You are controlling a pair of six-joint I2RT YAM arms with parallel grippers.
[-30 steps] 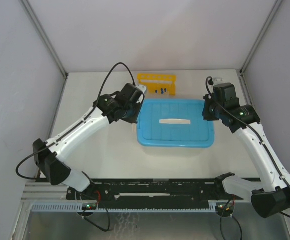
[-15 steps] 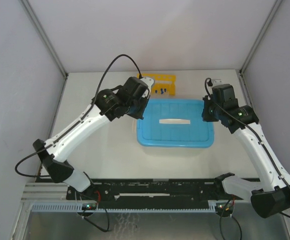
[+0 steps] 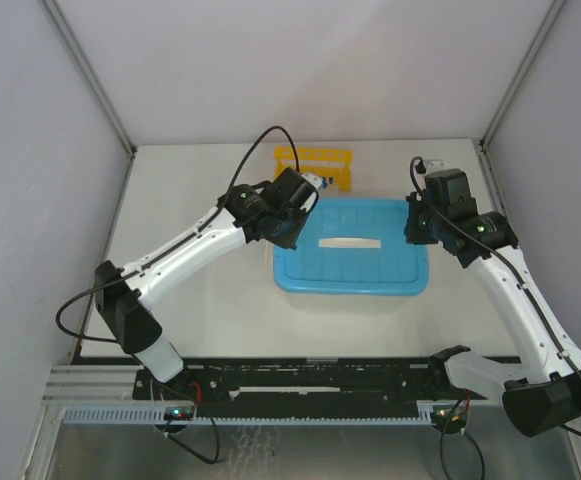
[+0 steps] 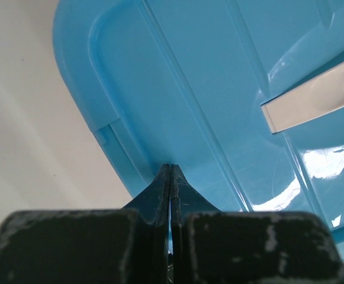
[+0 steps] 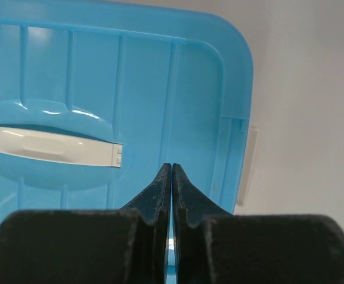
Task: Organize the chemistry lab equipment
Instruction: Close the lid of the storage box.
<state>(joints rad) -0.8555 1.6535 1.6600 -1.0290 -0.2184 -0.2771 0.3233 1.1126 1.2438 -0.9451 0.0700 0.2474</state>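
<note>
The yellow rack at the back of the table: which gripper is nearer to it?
Left. The left gripper sits just in front of the yellow rack, by the blue lid's far left corner. The right gripper is at the lid's right edge, farther away.

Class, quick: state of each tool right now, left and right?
Left tool: closed, holding nothing, over the blue lid.
Right tool: closed, holding nothing, over the same lid.

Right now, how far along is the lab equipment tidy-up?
Done: the yellow rack stands behind the tub, and no loose equipment shows on the table; the blue lid sits on the tub. In hand: nothing. The left end effector and right end effector are shut and empty at the lid's edges. Left: cannot tell.
</note>
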